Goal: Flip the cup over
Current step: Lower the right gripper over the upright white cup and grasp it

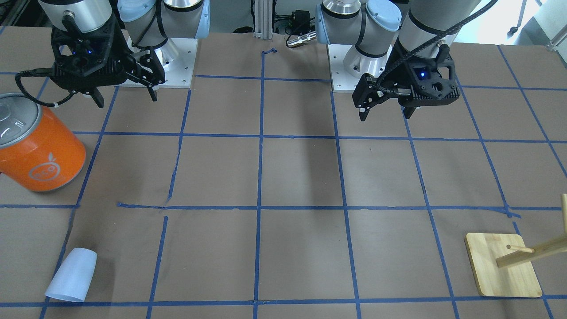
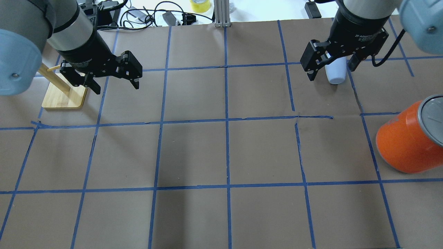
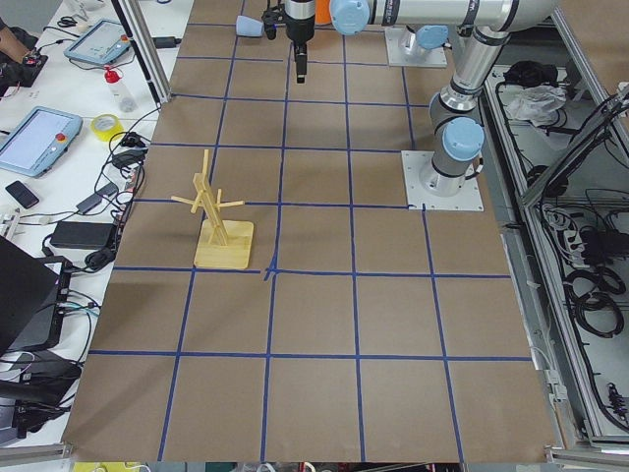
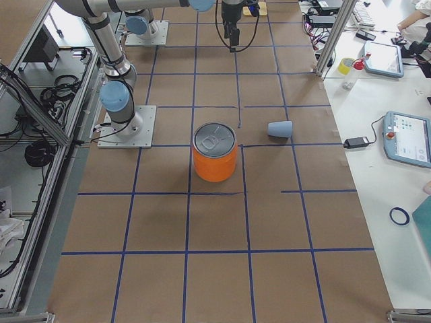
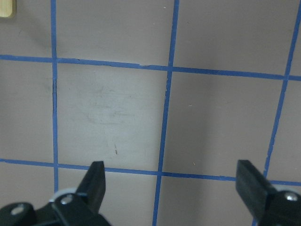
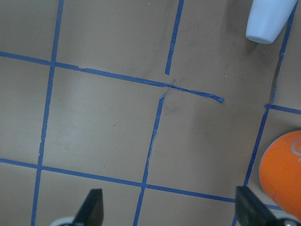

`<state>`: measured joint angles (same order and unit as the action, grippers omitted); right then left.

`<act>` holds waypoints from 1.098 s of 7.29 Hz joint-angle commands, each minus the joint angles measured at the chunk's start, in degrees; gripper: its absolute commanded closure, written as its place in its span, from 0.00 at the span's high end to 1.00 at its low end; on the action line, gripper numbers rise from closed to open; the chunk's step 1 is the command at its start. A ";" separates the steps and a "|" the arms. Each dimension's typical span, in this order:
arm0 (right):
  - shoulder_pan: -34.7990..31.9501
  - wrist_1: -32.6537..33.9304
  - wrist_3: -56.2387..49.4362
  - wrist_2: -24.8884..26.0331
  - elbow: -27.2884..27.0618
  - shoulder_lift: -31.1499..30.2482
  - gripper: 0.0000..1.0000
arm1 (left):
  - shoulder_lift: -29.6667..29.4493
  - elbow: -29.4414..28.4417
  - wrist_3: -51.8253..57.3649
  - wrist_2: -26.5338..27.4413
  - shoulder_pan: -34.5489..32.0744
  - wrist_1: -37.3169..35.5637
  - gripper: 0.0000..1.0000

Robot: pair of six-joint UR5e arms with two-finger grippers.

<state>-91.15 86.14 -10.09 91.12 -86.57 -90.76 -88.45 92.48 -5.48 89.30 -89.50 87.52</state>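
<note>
A table (image 1: 301,177) covered in brown paper is divided into squares by blue tape (image 1: 259,177). Two robot arms stand along one long edge.

The cup (image 1: 71,274), small, pale blue-white and tapered, lies on its side on the paper. It is close to the long edge opposite the robot, on the robot's right half of the table, and nothing touches it. Its mouth, the wider end, points away from the robot.

A large orange container (image 1: 42,155) with a grey lid (image 1: 17,117) stands upright on the same half. It sits about midway between the two long edges, near the cup but apart from it.

The right gripper (image 1: 126,99) hangs above the paper about midway between the two long edges, well apart from the cup. Its two black fingers (image 6: 94,202) are spread wide with only bare paper between them; it holds nothing. From the right wrist camera, the cup (image 6: 268,21) shows at the top corner and the container (image 6: 282,169) at the side.

The left gripper (image 1: 385,114) hangs at a like height over the robot's left half, also about midway between the two long edges. Its fingers (image 5: 96,176) are spread just as wide and are empty.

A wooden stand (image 1: 502,266) with a flat base and pegs sits near the opposite long edge on the left half, well apart from both grippers.
</note>
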 commanded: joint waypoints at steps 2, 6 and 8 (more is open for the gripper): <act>0.00 -0.53 -0.63 0.02 -0.09 -0.03 1.00 | 0.39 0.68 0.03 0.00 0.12 -0.15 1.00; 8.06 2.88 -4.41 -1.29 0.96 1.28 1.00 | 1.00 2.09 0.03 0.09 0.11 0.28 1.00; 11.33 10.15 -3.98 -0.60 1.58 9.14 1.00 | 1.35 2.27 0.03 0.18 0.12 0.63 1.00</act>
<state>-82.05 91.90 -14.28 90.08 -85.31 -86.68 -87.27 94.59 -5.45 89.41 -89.40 87.95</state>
